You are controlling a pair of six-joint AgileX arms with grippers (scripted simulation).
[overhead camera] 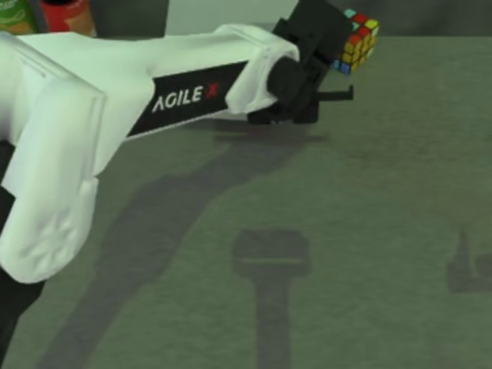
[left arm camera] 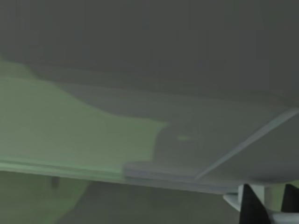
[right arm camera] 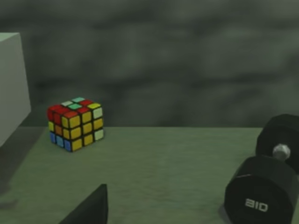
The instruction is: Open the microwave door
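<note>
left arm reaches across to the microwave at the table's far edge

at the far left corner of the top view, two jars (overhead camera: 46, 14) stand behind the big white left arm (overhead camera: 115, 100), only partly in frame. the arm stretches from the left edge toward the far middle of the green table (overhead camera: 369, 231), its "agile x" label facing up. its black left gripper (overhead camera: 319, 96) sits at the front of the microwave (overhead camera: 223, 15), whose pale top shows as a light patch along the far edge, mostly hidden by the arm. one thin dark finger (overhead camera: 338, 95) points rightward; whether the fingers are parted or closed on anything cannot be told from here.

the left wrist view is filled at close range by a pale grey-white surface, most likely the microwave door (left arm camera: 210, 130), with a raised slim bar (left arm camera: 159, 170) crossing it; two dark fingertips (left arm camera: 250, 205) show at one corner, apart from each other, but a grasp cannot be confirmed.

just right of the gripper in the top view a colour cube (overhead camera: 356, 42) rests on the table beside the microwave. the right wrist view shows the same cube (right arm camera: 74, 123) next to the microwave's white side wall (right arm camera: 11, 84), and a black dumbbell (right arm camera: 271, 177) well apart from it. one dark finger (right arm camera: 91, 207) of the right gripper enters that view; its state cannot be told.
</note>
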